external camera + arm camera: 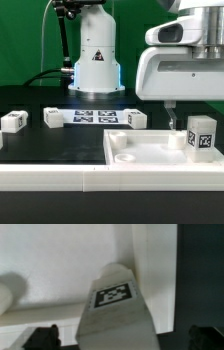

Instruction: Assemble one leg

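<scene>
From where I stand, the gripper (118, 336) hangs low over the white panel (140, 152), its fingers spread wide to either side of the leg (115, 308) but touching nothing. In the exterior view that tagged leg stands upright at the panel's corner on the exterior view's right, beside a round socket. My worry is that if the fingers close off-centre they will tip the block or nudge it crooked in its seat. Counting: one panel, one leg on it, four more small blocks loose on the black table (60, 140), and one marker board (92, 117) behind them
</scene>
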`<state>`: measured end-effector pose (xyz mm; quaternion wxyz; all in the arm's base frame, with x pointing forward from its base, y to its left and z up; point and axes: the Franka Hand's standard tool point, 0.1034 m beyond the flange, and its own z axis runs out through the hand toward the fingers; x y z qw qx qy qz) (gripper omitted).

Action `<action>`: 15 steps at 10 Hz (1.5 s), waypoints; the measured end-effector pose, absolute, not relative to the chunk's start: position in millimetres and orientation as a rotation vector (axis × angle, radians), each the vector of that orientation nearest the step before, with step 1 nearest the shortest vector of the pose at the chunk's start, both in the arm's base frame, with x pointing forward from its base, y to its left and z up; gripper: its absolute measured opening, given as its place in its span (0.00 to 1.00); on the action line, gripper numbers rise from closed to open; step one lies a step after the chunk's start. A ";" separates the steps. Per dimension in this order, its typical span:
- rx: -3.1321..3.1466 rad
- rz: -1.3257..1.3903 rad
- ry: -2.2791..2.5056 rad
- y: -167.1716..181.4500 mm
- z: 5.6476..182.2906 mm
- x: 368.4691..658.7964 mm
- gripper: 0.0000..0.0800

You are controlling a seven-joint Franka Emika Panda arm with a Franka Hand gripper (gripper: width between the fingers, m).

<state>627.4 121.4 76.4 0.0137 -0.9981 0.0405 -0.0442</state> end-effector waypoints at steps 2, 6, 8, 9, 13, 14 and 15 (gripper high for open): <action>-3.123 -0.143 -0.047 119.6 77.1 628.1 0.81; -3.123 -0.143 -0.029 119.0 76.8 628.1 0.36; -3.122 -0.143 0.027 117.4 77.0 628.6 0.36; -3.119 -0.141 0.089 114.2 77.4 629.0 0.36; -2.984 -0.126 0.768 106.0 76.9 628.7 0.36; -2.946 -0.120 0.880 105.3 76.6 628.5 0.36; -2.873 -0.113 1.079 108.2 76.5 627.8 0.36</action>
